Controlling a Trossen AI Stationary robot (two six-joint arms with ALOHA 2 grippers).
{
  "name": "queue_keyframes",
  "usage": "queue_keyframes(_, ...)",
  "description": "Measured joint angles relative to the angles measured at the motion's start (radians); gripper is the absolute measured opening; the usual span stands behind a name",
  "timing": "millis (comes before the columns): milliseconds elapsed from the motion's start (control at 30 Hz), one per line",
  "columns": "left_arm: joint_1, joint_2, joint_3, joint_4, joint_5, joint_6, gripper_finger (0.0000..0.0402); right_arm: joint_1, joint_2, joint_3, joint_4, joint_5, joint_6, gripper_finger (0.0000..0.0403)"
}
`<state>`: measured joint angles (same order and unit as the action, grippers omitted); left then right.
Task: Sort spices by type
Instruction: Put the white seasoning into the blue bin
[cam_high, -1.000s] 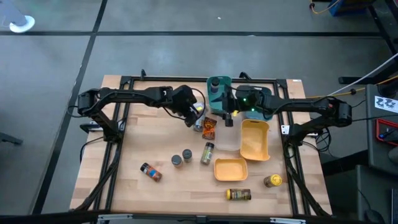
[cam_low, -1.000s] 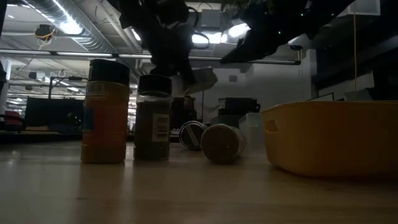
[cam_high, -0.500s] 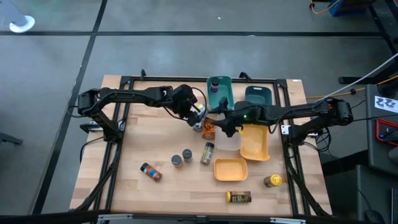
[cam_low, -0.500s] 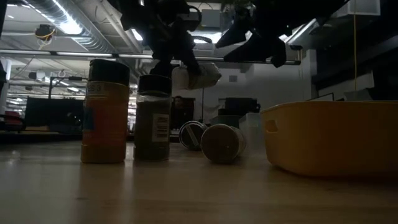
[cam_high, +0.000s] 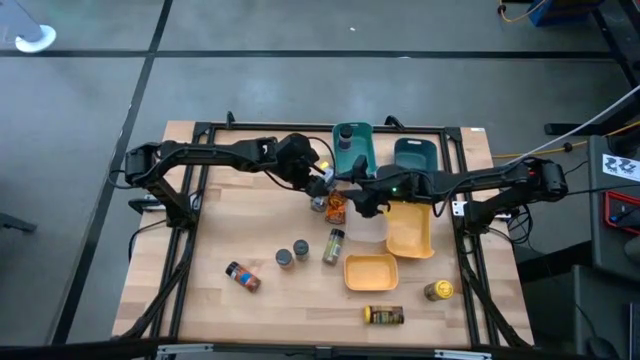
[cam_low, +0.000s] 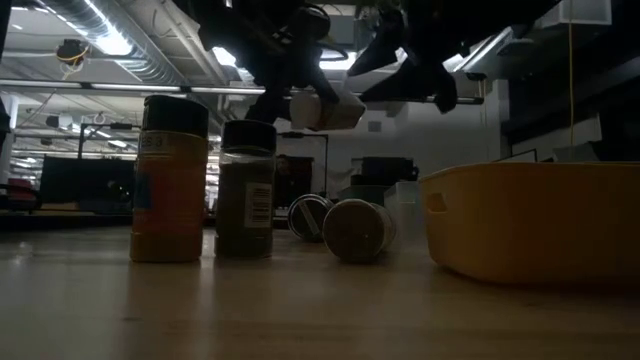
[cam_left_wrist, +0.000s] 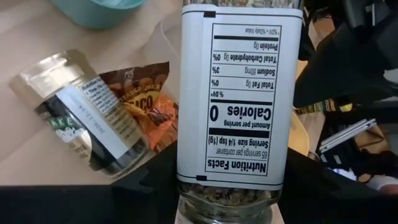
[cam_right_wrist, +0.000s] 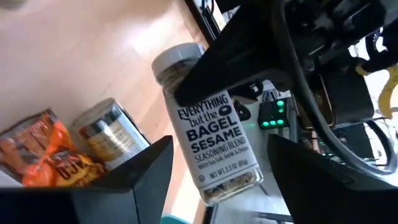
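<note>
The left end effector (cam_high: 322, 178) is clamped on a bagel seasoning jar (cam_right_wrist: 208, 140) and has lifted it a little higher and further toward the middle of the table's far half than a second ago, so the jar now hangs in the air, tilted, above the spices lying there. The right end effector (cam_high: 358, 198) has swung in from over the teal bins (cam_high: 353, 143) at the far edge and now sits just beside the jar, its fingers spread apart with nothing between them. In the right wrist view the jar lies straight ahead in the gap of those open fingers, which looks like a handover being set up. Below, an orange-brown packet (cam_left_wrist: 144, 107) and a dark jar (cam_left_wrist: 87, 127) lie on the table (cam_high: 230, 235), touching. Two jars (cam_low: 170, 180) stand upright near the front, others lie on their sides, and the yellow bins (cam_high: 410, 225) sit toward the right edge. Sorting is barely under way: most spices lie loose on the wood.
</note>
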<state>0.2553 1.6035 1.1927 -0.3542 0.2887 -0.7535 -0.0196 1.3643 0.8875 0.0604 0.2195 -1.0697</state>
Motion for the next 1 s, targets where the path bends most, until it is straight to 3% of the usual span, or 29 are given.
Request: queue_keyframes(1000,-0.015,0.0,0.0,0.003,0.0,-0.078,0.0195,0.0,0.108,0.001,0.123,0.053,-0.169,0.0257)
